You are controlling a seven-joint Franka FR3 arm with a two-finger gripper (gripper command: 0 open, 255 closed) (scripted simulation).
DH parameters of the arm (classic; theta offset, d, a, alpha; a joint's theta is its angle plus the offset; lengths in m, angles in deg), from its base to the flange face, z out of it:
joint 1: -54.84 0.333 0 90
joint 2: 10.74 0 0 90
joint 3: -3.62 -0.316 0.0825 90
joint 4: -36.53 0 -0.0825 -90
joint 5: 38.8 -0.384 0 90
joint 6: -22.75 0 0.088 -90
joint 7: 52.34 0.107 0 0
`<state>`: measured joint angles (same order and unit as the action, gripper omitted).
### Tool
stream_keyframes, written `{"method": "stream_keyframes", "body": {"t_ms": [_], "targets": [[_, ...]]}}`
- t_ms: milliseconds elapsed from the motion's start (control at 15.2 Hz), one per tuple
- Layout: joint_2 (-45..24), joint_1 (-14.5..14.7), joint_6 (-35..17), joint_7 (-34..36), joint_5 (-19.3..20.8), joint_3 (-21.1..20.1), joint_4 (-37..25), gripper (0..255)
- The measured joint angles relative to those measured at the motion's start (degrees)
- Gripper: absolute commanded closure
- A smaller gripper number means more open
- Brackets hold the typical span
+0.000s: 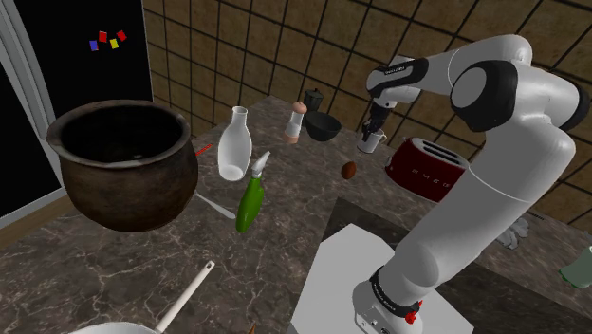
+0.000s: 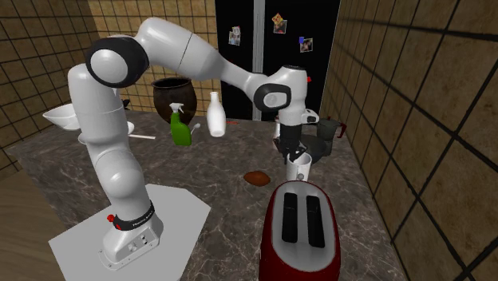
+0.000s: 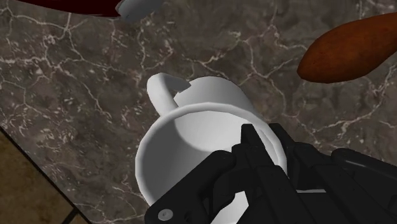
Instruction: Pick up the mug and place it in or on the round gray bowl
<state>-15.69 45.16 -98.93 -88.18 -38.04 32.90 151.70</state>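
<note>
Pincer [image 3: 249, 143] grips just one wall of the white mug [image 3: 203, 102]; I fear it twists loose swinging to the bowl [image 1: 323, 126].

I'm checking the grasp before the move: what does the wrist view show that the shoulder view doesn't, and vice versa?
Wrist view: the white mug's hollow inside and handle up close, with the gripper clasping its rim. Shoulder view: the round dark bowl near the mug, the white bottle and the big dark pot. Both: the mug, the brown oval object beside it and the marble counter.
</note>
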Motion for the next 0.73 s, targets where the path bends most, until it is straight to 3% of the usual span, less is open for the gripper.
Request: {"method": "stream_keyframes", "body": {"t_ms": [726], "targets": [[2.77,0.30,8.27,0.65,1.43,-0.01,-5.84,255]]}}
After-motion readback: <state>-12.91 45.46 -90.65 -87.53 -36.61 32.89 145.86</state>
